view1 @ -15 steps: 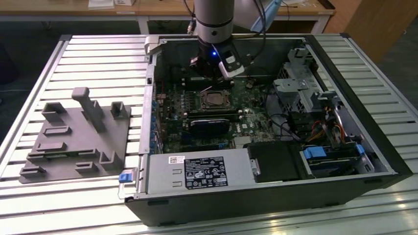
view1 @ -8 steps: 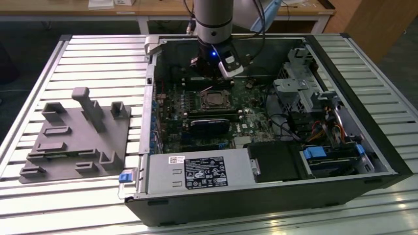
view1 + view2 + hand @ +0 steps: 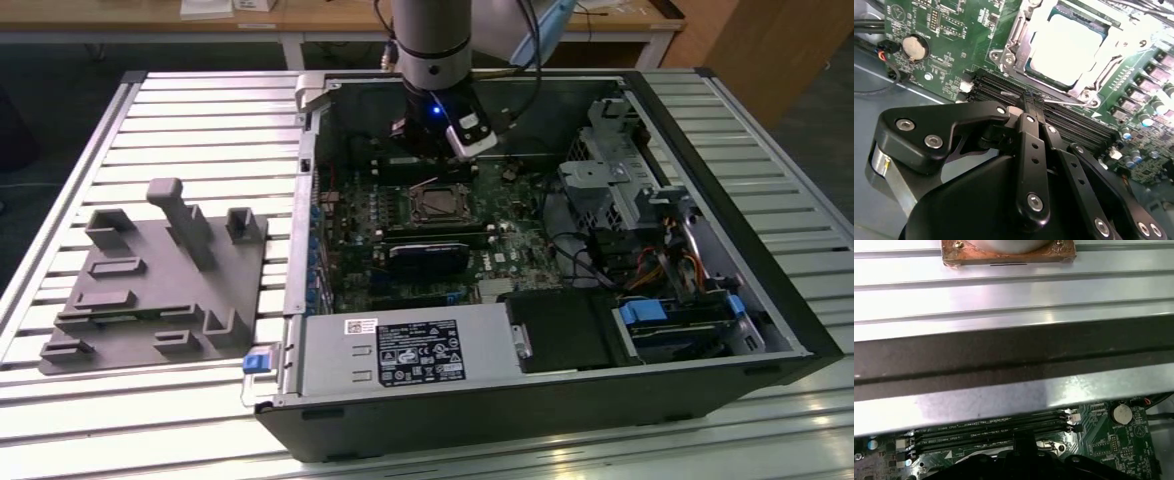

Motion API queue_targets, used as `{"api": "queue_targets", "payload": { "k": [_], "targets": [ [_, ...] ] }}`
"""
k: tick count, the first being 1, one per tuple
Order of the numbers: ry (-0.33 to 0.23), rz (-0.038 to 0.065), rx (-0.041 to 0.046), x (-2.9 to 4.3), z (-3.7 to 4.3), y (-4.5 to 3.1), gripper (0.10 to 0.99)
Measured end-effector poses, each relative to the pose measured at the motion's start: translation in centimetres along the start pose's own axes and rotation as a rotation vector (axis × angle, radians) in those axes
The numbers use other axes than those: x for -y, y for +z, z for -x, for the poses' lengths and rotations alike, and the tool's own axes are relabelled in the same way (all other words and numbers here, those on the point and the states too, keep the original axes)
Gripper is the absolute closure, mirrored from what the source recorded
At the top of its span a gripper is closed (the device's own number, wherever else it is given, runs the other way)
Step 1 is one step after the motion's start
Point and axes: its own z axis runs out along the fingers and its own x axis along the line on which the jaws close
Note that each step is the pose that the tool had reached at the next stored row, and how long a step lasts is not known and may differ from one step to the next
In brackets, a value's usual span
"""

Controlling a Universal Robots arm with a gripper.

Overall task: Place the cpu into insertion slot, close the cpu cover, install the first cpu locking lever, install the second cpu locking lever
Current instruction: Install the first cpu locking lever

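Presently the work stands at the locking-lever stage. In the second wrist view the cpu [image 3: 1064, 42] lies flat in its socket on the green motherboard [image 3: 954, 30]. The cpu cover [image 3: 1018, 37] lies down around it, framing the pale metal top. From where I stand, the exterior view puts the insertion slot [image 3: 438, 206] near the middle of the open computer case [image 3: 747, 300], close to the arm's tool end.

The gripper [image 3: 1030, 102] has its fingers pressed together. The tips are down at a thin wire locking lever [image 3: 1061, 100] that runs between the socket and the memory slots [image 3: 1074, 125]. I cannot tell whether the wire is pinched between the tips or merely touched by them, nor whether this is the first or the second lever.

Judgement: placement and cover closing are done, and a lever is at the fingertips. Seating it calls for a firm press down and sideways until the wire catches under its retaining hook, without scraping the board.

Markings: a printed label [image 3: 414, 355] sits on the power supply housing, and white lettering is scattered over the board. None is transcribed here.
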Motion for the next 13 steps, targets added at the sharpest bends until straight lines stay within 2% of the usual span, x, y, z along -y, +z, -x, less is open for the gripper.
{"api": "queue_targets", "payload": {
  "k": [2, 4, 8, 13],
  "targets": [
    [0.007, -0.005, 0.0082, 0.00, -0.07, 0.04, 0.980],
    [0.020, -0.008, 0.0117, 0.00, -0.09, 0.11, 0.980],
    [0.081, -0.016, 0.0226, 0.02, -0.12, 0.32, 0.980],
    [0.107, -0.020, 0.0273, -0.32, -0.21, 0.55, 0.980]
  ]
}}
